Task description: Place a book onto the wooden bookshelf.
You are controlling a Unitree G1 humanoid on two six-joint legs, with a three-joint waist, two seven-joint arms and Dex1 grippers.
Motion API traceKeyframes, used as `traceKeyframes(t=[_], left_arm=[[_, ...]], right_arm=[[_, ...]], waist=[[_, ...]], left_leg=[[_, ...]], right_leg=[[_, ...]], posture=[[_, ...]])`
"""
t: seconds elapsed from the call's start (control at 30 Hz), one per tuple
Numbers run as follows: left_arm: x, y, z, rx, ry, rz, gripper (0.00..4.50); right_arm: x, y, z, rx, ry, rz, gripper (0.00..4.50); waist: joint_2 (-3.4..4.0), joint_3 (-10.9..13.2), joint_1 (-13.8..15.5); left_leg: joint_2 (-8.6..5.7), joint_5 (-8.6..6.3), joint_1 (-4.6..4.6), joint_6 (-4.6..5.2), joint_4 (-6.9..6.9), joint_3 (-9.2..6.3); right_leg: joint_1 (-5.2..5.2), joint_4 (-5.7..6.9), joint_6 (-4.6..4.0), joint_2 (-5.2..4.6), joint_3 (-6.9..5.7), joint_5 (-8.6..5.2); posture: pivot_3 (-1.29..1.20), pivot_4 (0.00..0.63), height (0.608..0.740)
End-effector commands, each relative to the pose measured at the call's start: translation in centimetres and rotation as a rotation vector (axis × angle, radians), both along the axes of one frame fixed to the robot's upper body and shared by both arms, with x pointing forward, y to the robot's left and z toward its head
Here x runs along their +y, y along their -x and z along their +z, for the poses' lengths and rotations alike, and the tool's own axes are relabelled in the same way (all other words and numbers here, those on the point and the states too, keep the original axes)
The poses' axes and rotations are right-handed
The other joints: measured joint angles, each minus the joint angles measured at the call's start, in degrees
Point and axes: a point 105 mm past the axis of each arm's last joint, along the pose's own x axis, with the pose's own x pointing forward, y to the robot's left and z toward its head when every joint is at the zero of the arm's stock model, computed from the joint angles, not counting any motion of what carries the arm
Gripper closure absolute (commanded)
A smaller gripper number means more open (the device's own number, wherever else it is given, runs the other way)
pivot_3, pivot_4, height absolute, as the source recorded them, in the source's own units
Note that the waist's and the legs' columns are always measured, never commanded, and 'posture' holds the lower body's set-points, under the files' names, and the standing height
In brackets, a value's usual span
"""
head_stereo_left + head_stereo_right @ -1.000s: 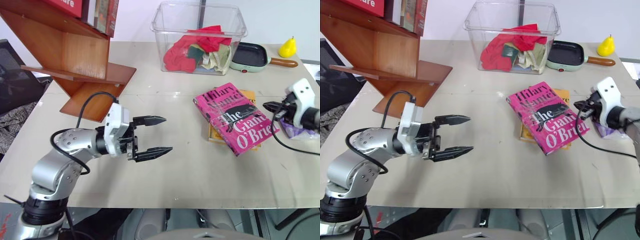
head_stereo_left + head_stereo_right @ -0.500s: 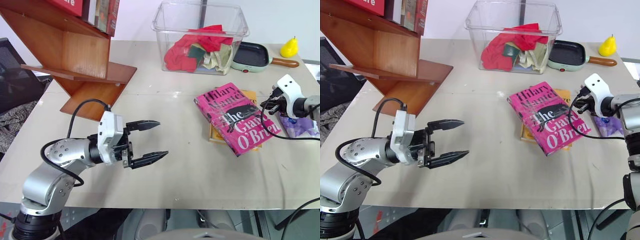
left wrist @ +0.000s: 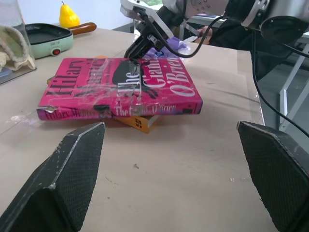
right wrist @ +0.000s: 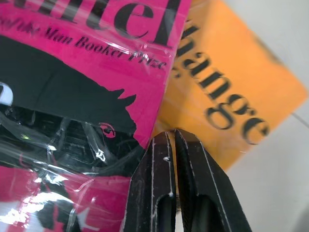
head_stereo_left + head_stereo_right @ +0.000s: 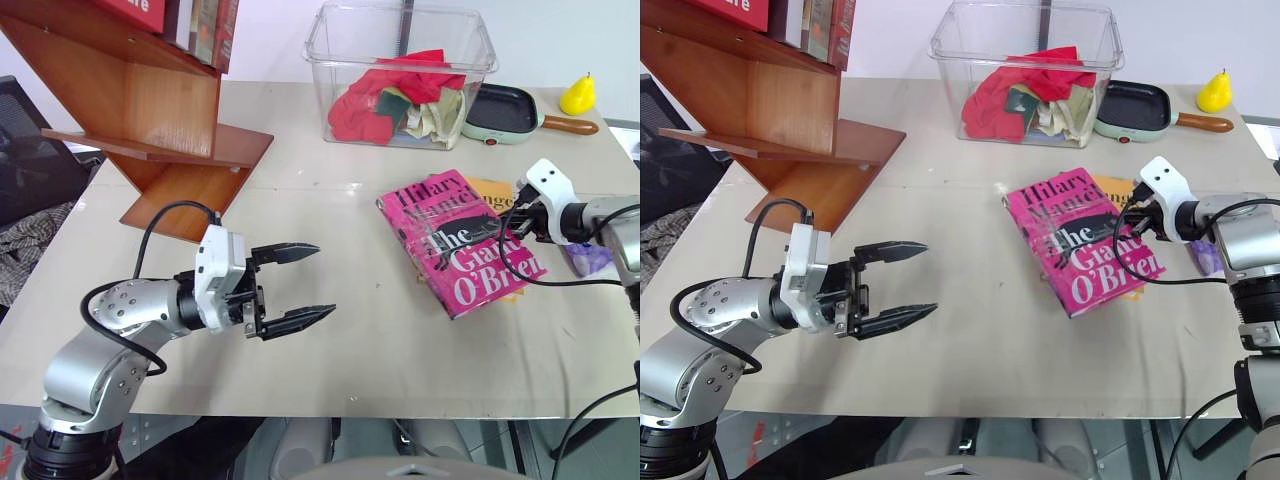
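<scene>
On a beige table (image 5: 330, 350), toward its right side, the book (image 5: 460, 240) lies flat, cover up — bright pink w/ white lettering and a dark figure, wrapped in shiny clear film. It rests on top of an orange-yellow book (image 5: 497, 190), which pokes out past its far right edge. The right gripper (image 5: 518, 222) is at that same edge of the pink cover, its two black fingers (image 4: 166, 193) pressed together w/ nothing between them, tips right at the seam where pink cover meets orange one; whether they actually touch the cover can't be told.

At the front left, well apart from the books, the left gripper (image 5: 305, 284) hangs well above the tabletop, pointing toward the right, fingers spread wide and holding nothing.

The wooden bookshelf (image 5: 150, 110) — reddish-brown slanted boards — stands at the far left corner, w/ a few books (image 5: 200, 25) upright on an upper board. At the back centre sits a clear plastic bin (image 5: 400, 75) holding red and pale cloths. Right of it are a small mint-green pan (image 5: 505, 112) w/ a wooden handle and a yellow pear (image 5: 577, 95). Something purple (image 5: 590, 258) lies near the right table edge, beside the right arm.
</scene>
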Motion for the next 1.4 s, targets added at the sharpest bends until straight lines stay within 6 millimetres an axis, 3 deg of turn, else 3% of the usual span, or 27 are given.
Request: traceKeyframes(t=[0.03,0.13,0.2,0.23,0.3,0.43,0.53,0.57,0.7,0.9,1.13,1.4], left_arm=[[-0.4,0.4,0.9,-0.058,-0.007,-0.023,0.0],[-0.3,0.2,0.8,-0.057,-0.01,-0.019,0.0],[-0.2,0.1,0.7,-0.056,-0.012,-0.009,0.0],[-0.1,0.0,0.6,-0.055,-0.012,-0.005,0.0],[0.0,0.0,0.5,-0.052,-0.015,-0.001,0.0],[0.5,-0.3,0.0,-0.047,-0.024,0.007,0.0],[1.2,-0.5,-0.3,-0.043,-0.031,0.023,0.0],[1.4,-0.6,-0.3,-0.041,-0.031,0.029,0.0],[2.4,-0.9,-0.6,-0.025,-0.035,0.067,0.0],[2.1,-2.8,-1.6,0.015,-0.056,0.127,0.0],[0.4,-5.7,-3.1,0.225,-0.068,0.148,0.0],[-3.9,-8.4,-4.0,0.739,0.067,0.18,0.0]], right_arm=[[0.1,0.0,1.6,-0.086,0.003,0.009,4.4],[-0.8,0.0,2.8,-0.221,0.042,0.022,4.4],[-2.4,0.5,3.5,-0.295,0.061,0.024,4.4],[-3.5,0.8,3.8,-0.314,0.048,-0.011,4.18],[-4.8,2.4,4.0,-0.354,0.028,0.017,3.62],[-5.5,7.3,4.3,-0.389,-0.14,0.091,1.74],[-5.1,11.4,4.2,-0.349,-0.211,0.147,0.28],[-4.8,13.0,4.1,-0.323,-0.235,0.169,0.06],[-3.0,17.7,4.4,-0.321,-0.287,0.21,0.01],[-1.3,21.3,3.6,-0.364,-0.314,0.176,0.01],[0.4,22.8,4.2,-0.414,-0.376,0.156,0.01],[2.2,23.5,5.2,-0.444,-0.39,0.17,0.01]], waist=[[0.0,0.0,0.0],[0.0,0.0,0.06],[0.0,0.0,0.16],[0.0,0.0,0.33],[0.0,0.0,0.56],[0.02,-0.02,1.35],[0.13,-0.02,1.34],[0.17,-0.04,1.37],[0.21,-0.08,1.18],[0.12,-0.15,1.5],[0.15,-0.16,1.5],[0.07,-0.17,1.46]], left_leg=[[0.0,0.0,0.0,0.0,0.0,0.0],[0.0,0.0,0.0,0.0,0.0,-0.01],[-0.01,0.0,-0.01,0.0,0.0,0.0],[-0.03,0.0,-0.01,0.0,0.0,0.0],[-0.06,0.0,-0.03,0.0,0.0,-0.02],[-0.01,-0.01,-0.07,0.01,-0.02,-0.07],[0.02,-0.01,-0.01,0.02,-0.09,-0.06],[0.02,-0.02,0.01,0.02,-0.09,-0.05],[0.09,-0.02,0.27,0.04,-0.09,0.06],[0.14,-0.02,0.39,0.04,0.02,0.05],[0.1,-0.03,0.36,0.04,0.05,-0.04],[0.03,-0.02,0.31,0.04,0.11,-0.15]], right_leg=[[0.0,0.0,0.0,0.0,0.0,0.0],[0.0,0.0,0.0,0.0,-0.01,0.0],[0.0,0.0,0.0,0.0,-0.01,0.0],[0.0,0.0,0.01,-0.01,-0.02,0.0],[0.0,-0.01,0.01,-0.05,-0.04,0.0],[0.01,-0.05,0.01,-0.04,-0.11,0.0],[0.02,-0.02,0.0,-0.02,-0.09,0.0],[0.04,-0.02,0.0,-0.01,-0.08,0.0],[0.23,0.01,0.01,0.07,0.02,-0.02],[0.39,0.02,-0.05,0.14,0.0,-0.18],[0.4,0.04,0.04,0.12,-0.07,-0.04],[0.4,0.1,0.08,0.08,-0.15,-0.04]], posture=[[0.0,0.15,0.74],[0.0,0.15,0.74],[0.0,0.15,0.74],[0.0,0.15,0.74],[0.0,0.15,0.74],[0.0,0.15,0.74],[0.0,0.15,0.74],[0.0,0.15,0.74],[0.0,0.15,0.74],[0.0,0.15,0.74],[0.0,0.15,0.74],[0.0,0.15,0.74]])
